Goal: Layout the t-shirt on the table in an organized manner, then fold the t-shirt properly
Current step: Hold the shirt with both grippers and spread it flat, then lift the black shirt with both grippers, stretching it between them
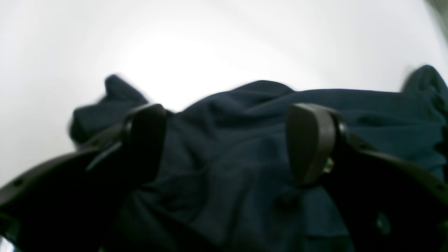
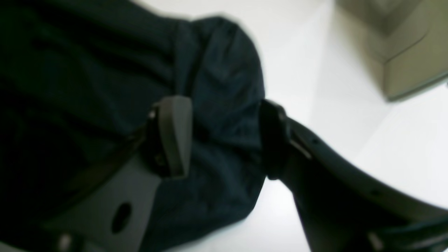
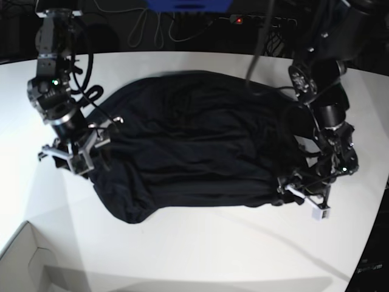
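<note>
Two claws standing open over the t-shirt [image 3: 194, 146] lying rumpled on the table [image 3: 200, 249].
The left claw [image 1: 227, 143] is gaping wide, its fingers poised over dark cloth, gripping nothing. The right claw [image 2: 224, 136] is standing open astride a bunched fold at the shirt's edge; whether its fingers [image 2: 175, 133] are touching cloth is lost in blur. A box [image 2: 409, 52] is sitting near the right claw, cut off at the frame's edge.

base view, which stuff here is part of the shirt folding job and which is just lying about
Part of the job:
- t-shirt, spread rumpled across the table
- left end effector at the shirt's edge, jaws open
- right end effector at the opposite edge, jaws apart

Just lying about:
- white box at the table corner
- cables behind the table
</note>
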### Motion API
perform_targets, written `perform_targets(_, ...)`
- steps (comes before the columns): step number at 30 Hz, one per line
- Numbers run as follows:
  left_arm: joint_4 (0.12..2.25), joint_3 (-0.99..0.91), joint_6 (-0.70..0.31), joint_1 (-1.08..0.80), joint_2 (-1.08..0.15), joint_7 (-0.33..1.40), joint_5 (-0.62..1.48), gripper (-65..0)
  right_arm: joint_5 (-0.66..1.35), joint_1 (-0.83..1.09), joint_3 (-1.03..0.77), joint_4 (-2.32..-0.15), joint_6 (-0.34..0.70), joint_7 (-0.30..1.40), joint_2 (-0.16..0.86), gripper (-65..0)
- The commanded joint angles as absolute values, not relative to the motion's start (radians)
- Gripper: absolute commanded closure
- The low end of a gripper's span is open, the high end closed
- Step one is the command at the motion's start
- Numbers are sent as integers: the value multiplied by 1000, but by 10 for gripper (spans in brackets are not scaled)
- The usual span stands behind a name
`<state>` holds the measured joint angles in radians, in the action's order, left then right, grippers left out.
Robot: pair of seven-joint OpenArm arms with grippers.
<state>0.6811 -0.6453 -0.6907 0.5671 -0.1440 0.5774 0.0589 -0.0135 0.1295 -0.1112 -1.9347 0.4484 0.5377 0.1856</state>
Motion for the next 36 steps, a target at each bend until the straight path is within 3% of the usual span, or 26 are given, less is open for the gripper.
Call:
perform_targets(1, 684, -644, -698, 598, -156, 547, 77, -518, -5, 101, -114, -1933, 446, 515, 193, -335)
perform_targets(7, 642, -644, -698, 590, -174, 538, 77, -515, -5, -125, -107, -1652, 446, 515, 180, -336)
perform_targets(9, 644, -644, -698, 585, -176, 539, 77, -480, -5, -239, -110, -1497, 446, 515, 173, -336)
perform_targets(11, 650, -644, -698, 576, -176, 539, 79, -358, -5, -354, -113, -1326, 446, 515, 177, -336)
perform_targets(15, 651, -644, -698, 575, -176, 541, 79, -28, -7, -541, -113, -1046, 446, 515, 186, -336)
perform_targets(16, 651, -644, -698, 568, -176, 541, 79, 0, -7, -573, -110, -995, 446, 515, 186, -336)
perform_targets(18, 654, -644, -698, 556, -176, 541, 79, -20, -7, -633, -108, -883, 446, 504, 185, -337)
perform_targets(22, 654, -644, -698, 556, -176, 541, 79, 0, -5, -710, -108, -699, 446, 463, 171, -337)
perform_targets(28, 656, -644, -698, 556, -176, 541, 79, 0, -5, -700, -107, -591, 446, 348, 165, -323)
perform_targets(31, 659, -645, -698, 556, -176, 541, 79, 0, -5, -674, -107, -596, 446, 341, 170, -211)
perform_targets(34, 734, -647, -698, 555, -173, 547, 81, 0, -5, -674, -110, -608, 446, 348, 171, -1)
perform_targets(36, 809, -650, -698, 536, -168, 605, 93, 0, -5, -662, -110, -682, 446, 380, 182, 0)
